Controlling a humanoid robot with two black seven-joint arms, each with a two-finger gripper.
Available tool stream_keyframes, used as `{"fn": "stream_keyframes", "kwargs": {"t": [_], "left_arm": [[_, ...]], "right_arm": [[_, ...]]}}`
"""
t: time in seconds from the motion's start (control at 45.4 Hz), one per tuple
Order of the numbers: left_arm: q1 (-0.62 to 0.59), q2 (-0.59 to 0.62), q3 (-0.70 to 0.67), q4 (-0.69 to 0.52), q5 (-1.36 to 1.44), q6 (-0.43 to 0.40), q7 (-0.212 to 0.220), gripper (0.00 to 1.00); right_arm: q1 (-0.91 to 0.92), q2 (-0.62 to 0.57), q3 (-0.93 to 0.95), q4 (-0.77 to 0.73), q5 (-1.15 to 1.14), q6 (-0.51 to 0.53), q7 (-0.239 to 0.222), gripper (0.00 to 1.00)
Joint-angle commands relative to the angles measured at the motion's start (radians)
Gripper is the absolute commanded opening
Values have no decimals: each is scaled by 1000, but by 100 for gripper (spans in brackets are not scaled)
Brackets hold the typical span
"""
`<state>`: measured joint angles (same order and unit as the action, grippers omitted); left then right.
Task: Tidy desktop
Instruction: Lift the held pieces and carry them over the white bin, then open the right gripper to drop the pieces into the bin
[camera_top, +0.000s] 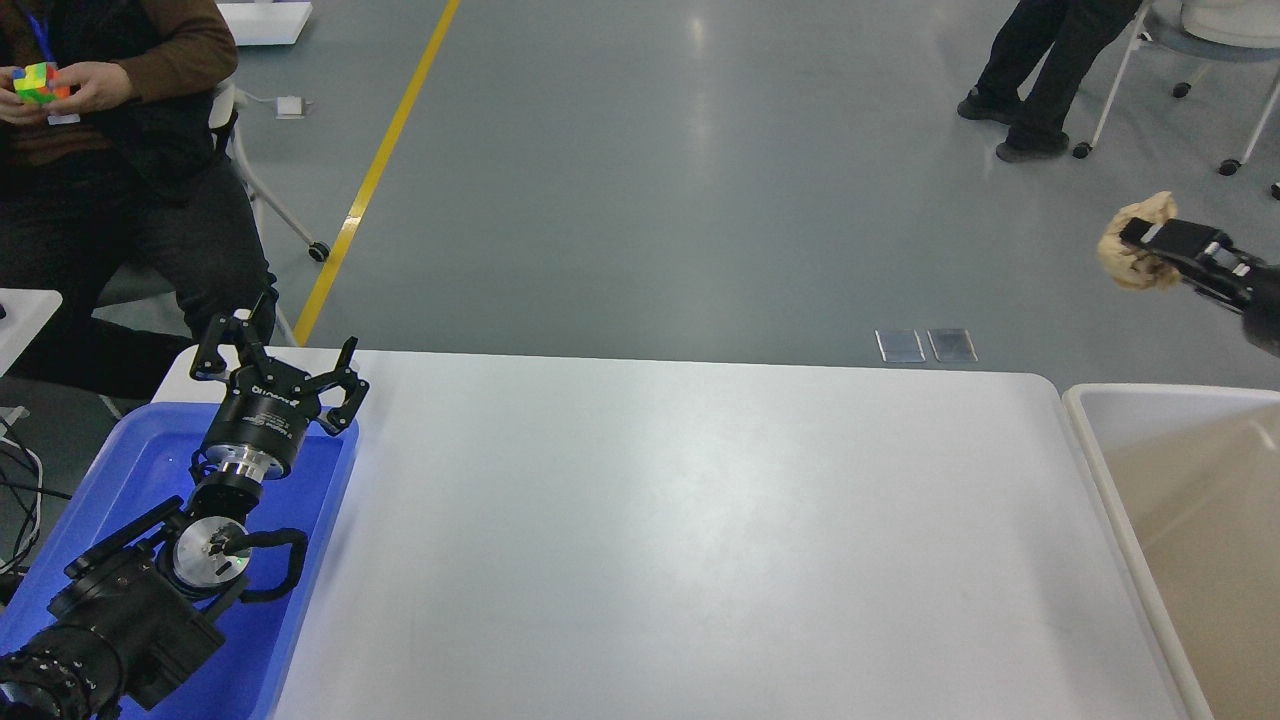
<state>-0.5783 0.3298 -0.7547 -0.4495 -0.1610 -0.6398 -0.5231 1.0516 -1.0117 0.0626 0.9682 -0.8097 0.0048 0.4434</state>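
The desktop (690, 520) is a large white tabletop with rounded corners, and nothing lies on its middle. My left gripper (290, 345) is open and empty, held over the far end of the blue tray (300, 560) at the table's left edge. My right gripper (1135, 245) is at the far right, raised beyond the table's back edge, and is shut on a crumpled beige paper ball (1135, 255).
A beige-white bin (1110, 480) stands against the table's right edge, below and in front of my right gripper. A seated person (110, 150) with a coloured cube is at the back left. Another person (1040, 70) stands at the back right.
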Motion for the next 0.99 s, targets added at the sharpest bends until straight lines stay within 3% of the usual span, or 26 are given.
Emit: {"fn": "stream_keyframes", "kwargs": {"t": [0.0,0.132,0.331,0.573,0.727,0.97], "left_arm": [[0,0,0,0,0,0,0,100],[0,0,0,0,0,0,0,100],[0,0,0,0,0,0,0,100],[0,0,0,0,0,2,0,100],[0,0,0,0,0,2,0,100],[0,0,0,0,-2,2,0,100]], "right_arm": [[-122,-1,0,-215,440,11,-3,0],[-212,44,6,-354,596,3,-38,0],[-321,186,16,-569,857,1,-196,0],[-412,360,37,-718,1093,-16,-405,0],[-423,441,129,-755,1123,-95,-526,0],[-417,470,187,-753,1121,-155,-555,0]]}}
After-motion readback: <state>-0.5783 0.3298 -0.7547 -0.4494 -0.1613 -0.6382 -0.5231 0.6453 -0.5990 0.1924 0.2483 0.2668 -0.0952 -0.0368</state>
